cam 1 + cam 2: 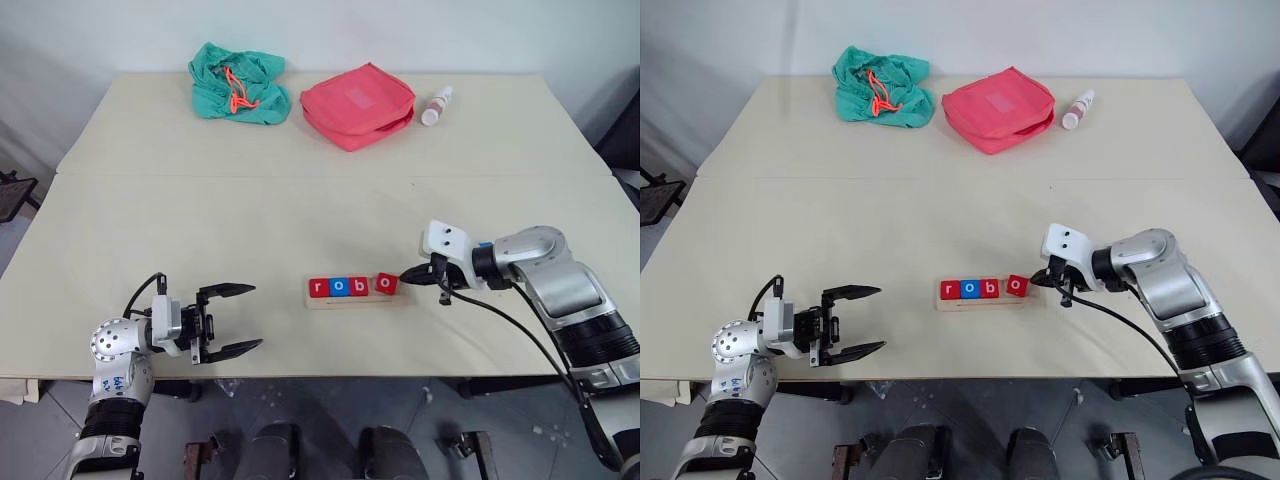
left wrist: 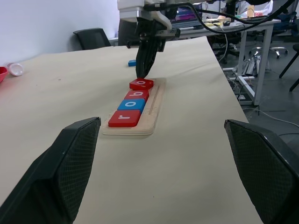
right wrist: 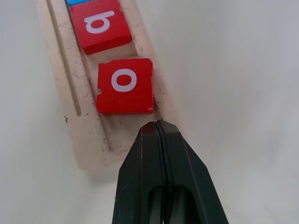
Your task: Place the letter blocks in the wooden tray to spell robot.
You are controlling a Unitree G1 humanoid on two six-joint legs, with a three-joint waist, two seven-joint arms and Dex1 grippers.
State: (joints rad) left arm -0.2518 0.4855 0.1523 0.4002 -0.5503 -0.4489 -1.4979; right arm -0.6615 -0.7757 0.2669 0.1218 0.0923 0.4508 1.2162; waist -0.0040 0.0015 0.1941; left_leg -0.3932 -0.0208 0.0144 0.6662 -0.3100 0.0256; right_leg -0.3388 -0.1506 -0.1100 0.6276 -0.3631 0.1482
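Note:
The wooden tray (image 1: 355,301) lies near the table's front edge. Four letter blocks sit in it: red r (image 1: 318,288), blue o (image 1: 339,287) and red b (image 1: 359,287) side by side, then a red o (image 1: 386,284) a small gap further right and slightly askew. My right gripper (image 1: 405,277) is shut, empty, its tip just right of that red o (image 3: 124,85) at the tray's right end (image 3: 88,140). A blue block (image 2: 132,62) lies on the table beyond the right gripper; its letter is unreadable. My left gripper (image 1: 228,320) hangs open and empty, left of the tray.
At the back of the table lie a green cloth bag (image 1: 238,83), a red pouch (image 1: 358,104) and a small white bottle (image 1: 437,105). A seam (image 1: 300,176) runs across the table between them and the tray.

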